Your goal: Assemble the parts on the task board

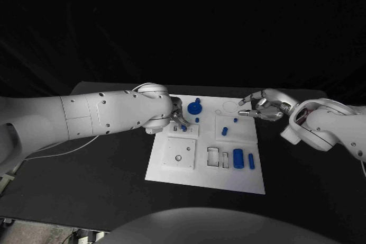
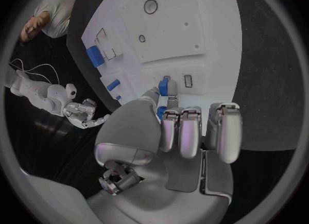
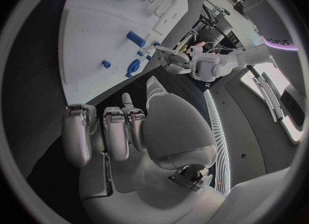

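Hovering off the task board [image 1: 200,172] edge, right hand [image 1: 262,107] spread.

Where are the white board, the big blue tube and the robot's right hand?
white board [image 1: 200,175], head view, bare front part.
big blue tube [image 1: 238,158], head view, its middle.
right hand [image 1: 262,107], head view, middle of the hand.

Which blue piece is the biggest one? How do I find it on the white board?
Start at the white task board in the middle of the black table. Go to its near right part, beside the two empty rectangular slots. The fat blue cylinder lies there; a thinner blue bar lies on its other side, but the cylinder is clearly thicker than every other blue piece.
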`<action>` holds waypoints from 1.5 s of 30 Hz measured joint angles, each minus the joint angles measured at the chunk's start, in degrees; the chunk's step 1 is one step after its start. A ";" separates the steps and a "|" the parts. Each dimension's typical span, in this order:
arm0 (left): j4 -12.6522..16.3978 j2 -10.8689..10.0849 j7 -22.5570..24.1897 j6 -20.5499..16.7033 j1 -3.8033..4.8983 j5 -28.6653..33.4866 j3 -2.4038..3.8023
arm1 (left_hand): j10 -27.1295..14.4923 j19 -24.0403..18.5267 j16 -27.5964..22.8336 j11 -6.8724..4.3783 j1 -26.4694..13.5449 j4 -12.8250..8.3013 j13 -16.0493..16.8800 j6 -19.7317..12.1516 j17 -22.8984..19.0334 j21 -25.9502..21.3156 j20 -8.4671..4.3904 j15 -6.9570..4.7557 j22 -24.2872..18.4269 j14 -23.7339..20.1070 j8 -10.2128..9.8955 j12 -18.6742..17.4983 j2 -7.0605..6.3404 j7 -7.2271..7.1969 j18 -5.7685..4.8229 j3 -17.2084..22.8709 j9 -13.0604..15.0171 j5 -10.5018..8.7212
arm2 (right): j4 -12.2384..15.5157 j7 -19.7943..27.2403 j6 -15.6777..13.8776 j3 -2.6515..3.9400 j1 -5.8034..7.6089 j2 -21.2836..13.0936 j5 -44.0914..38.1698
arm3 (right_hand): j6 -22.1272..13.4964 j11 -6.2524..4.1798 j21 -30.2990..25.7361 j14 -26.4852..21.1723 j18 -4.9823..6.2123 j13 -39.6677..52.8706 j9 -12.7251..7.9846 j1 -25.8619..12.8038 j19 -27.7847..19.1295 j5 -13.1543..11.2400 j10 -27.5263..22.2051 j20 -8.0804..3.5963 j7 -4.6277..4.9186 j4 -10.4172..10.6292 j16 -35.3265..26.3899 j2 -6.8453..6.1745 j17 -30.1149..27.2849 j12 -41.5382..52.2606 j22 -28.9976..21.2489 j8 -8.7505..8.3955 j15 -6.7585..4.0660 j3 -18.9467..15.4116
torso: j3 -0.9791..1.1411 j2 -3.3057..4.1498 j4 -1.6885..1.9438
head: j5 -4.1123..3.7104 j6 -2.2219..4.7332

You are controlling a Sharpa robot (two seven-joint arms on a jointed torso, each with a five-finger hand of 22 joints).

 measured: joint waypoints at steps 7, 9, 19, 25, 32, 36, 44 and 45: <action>-0.37 0.20 0.00 0.27 -0.15 -0.06 -0.01 | 0.00 0.00 0.00 0.00 0.00 0.16 0.00 0.00 0.05 -0.15 0.00 0.00 0.00 0.00 0.00 0.00 0.00 0.00 0.00 0.16 0.00 0.00 | 0.03 0.00 0.00 0.00 -0.02 -0.11 0.01 | 0.00 0.00 0.00 0.00 0.00 0.00 0.00 0.00 0.00 0.00 0.00 0.00 0.00 0.00 0.00 0.00 0.00 0.00 -0.01 0.00 0.00 0.00 | -0.02 0.00 0.00 | -0.01 0.00; -0.51 0.24 -0.01 0.37 -0.19 -0.12 -0.01 | 0.00 0.00 0.00 0.00 0.00 0.16 0.00 0.00 0.05 -0.15 0.00 0.00 0.00 0.00 0.00 0.00 0.00 0.00 0.00 0.16 0.00 0.00 | 0.05 0.00 0.00 0.00 -0.02 -0.13 0.01 | 0.00 0.00 0.00 0.00 0.00 0.00 0.00 0.00 0.00 0.00 0.00 0.00 0.00 0.00 0.00 0.00 0.01 0.00 0.00 0.00 0.00 0.00 | -0.02 0.01 -0.01 | -0.01 0.00; -0.81 0.45 -0.01 0.75 -0.45 -0.39 0.00 | 0.00 0.00 0.00 0.00 0.00 0.16 0.00 0.00 0.04 -0.15 0.00 0.00 -0.01 0.00 -0.21 0.00 0.00 0.00 0.00 0.16 -0.01 0.00 | 0.11 0.00 0.00 0.00 -0.04 -0.20 0.01 | 0.00 0.00 0.00 0.00 0.00 0.00 -0.04 0.00 0.00 0.00 0.00 0.00 0.00 0.00 0.00 0.00 0.04 0.00 -0.01 0.00 0.00 0.00 | -0.01 0.01 0.00 | 0.03 0.00; -0.95 0.62 0.01 0.84 -0.51 -0.56 0.02 | 0.00 0.00 0.00 0.00 0.00 0.31 0.00 0.00 0.03 -0.15 0.00 0.00 -0.01 0.00 -0.21 0.00 0.00 0.00 0.00 0.32 0.02 0.00 | 0.16 0.00 0.00 0.00 -0.05 -0.27 0.01 | 0.00 0.00 -0.20 0.00 0.00 0.00 -0.04 0.00 0.00 0.00 0.00 0.00 0.00 -0.16 0.00 0.00 0.04 0.00 -0.02 0.00 0.00 -0.16 | -0.02 0.01 0.00 | 0.05 0.00; -1.08 0.77 0.04 0.87 -0.60 -0.73 0.04 | 0.00 0.00 0.00 0.00 -0.22 0.32 0.00 0.00 0.03 -0.38 0.00 0.00 -0.01 0.00 -0.44 0.00 -0.22 0.00 0.00 0.32 0.05 0.00 | 0.20 0.00 0.00 0.00 -0.07 -0.31 0.02 | 0.00 0.00 -0.20 0.00 0.00 0.00 -0.04 0.00 0.00 0.00 0.00 0.00 0.00 -0.16 0.00 0.00 0.03 0.00 -0.02 0.00 0.00 -0.16 | -0.01 0.01 -0.01 | 0.12 0.00; -1.11 0.79 0.08 0.85 -0.65 -0.88 0.05 | 0.00 0.00 0.00 0.00 -0.22 0.45 0.00 0.00 0.03 -0.38 0.00 0.00 -0.01 0.00 -0.44 0.00 -0.22 0.00 0.00 0.50 0.12 0.00 | 0.22 0.01 0.00 0.00 -0.08 -0.36 0.02 | 0.00 0.00 -0.20 0.00 0.00 0.00 -0.08 0.00 0.00 0.00 0.00 0.00 0.00 -0.16 0.00 0.00 0.03 0.00 -0.02 0.00 0.00 -0.16 | -0.01 0.01 -0.01 | 0.07 0.00; 0.34 -0.31 0.26 0.04 -0.73 -1.31 0.08 | 0.00 0.00 0.00 0.00 0.56 -0.24 0.00 0.21 0.02 -0.37 0.00 0.00 -0.01 0.00 -0.55 0.00 -0.99 0.20 0.00 1.20 0.38 0.00 | 0.24 0.04 -0.01 0.00 -0.12 -0.51 0.02 | 0.00 0.00 -0.19 0.00 0.00 0.00 -0.09 0.00 0.00 0.00 0.00 0.00 0.00 -0.16 0.00 0.00 0.03 0.00 -0.03 0.00 0.00 -0.16 | -0.04 0.02 -0.01 | -0.09 0.00; 0.72 -0.56 0.29 -0.30 -0.77 -1.44 0.07 | 0.00 0.00 0.00 0.00 0.71 -0.24 0.00 0.25 0.02 -0.37 0.00 -0.02 -0.01 -0.02 -0.55 0.00 -1.14 0.16 0.01 1.20 0.45 0.01 | 0.24 0.04 -0.01 0.00 -0.13 -0.54 0.02 | 0.00 0.00 -0.19 0.00 0.00 0.00 -0.09 0.00 0.00 0.00 0.00 0.00 0.00 -0.16 0.00 0.00 0.03 0.00 -0.03 0.00 0.00 -0.16 | -0.04 0.02 -0.01 | -0.10 0.00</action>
